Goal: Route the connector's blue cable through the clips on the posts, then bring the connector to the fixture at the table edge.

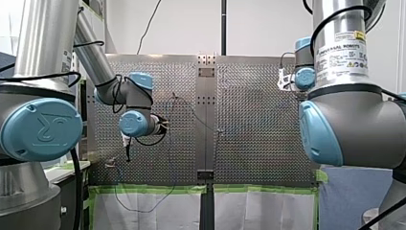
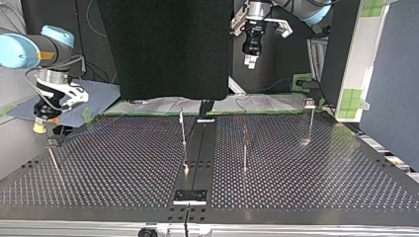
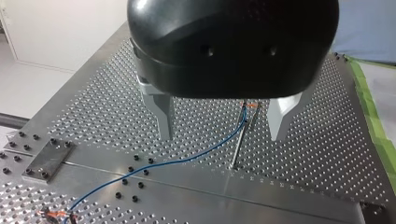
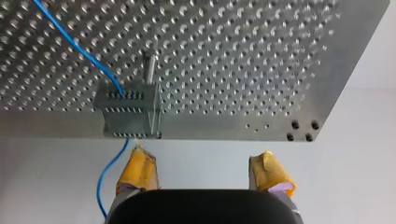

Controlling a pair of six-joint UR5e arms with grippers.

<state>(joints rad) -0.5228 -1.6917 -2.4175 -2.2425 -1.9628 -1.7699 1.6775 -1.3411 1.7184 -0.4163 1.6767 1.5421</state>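
Blue cable meets the post's clip between my left hand's parted metal fingers; a square, slow descent seems best.

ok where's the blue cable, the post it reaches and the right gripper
blue cable [image 3: 187, 158]: left wrist view, middle of its visible run.
post [image 3: 237, 145]: left wrist view, lower shaft.
right gripper [image 4: 203, 154]: right wrist view, midway between its fingertips.

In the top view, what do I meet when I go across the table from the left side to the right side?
right gripper → leaning post → second post → third post → post with a clip on top
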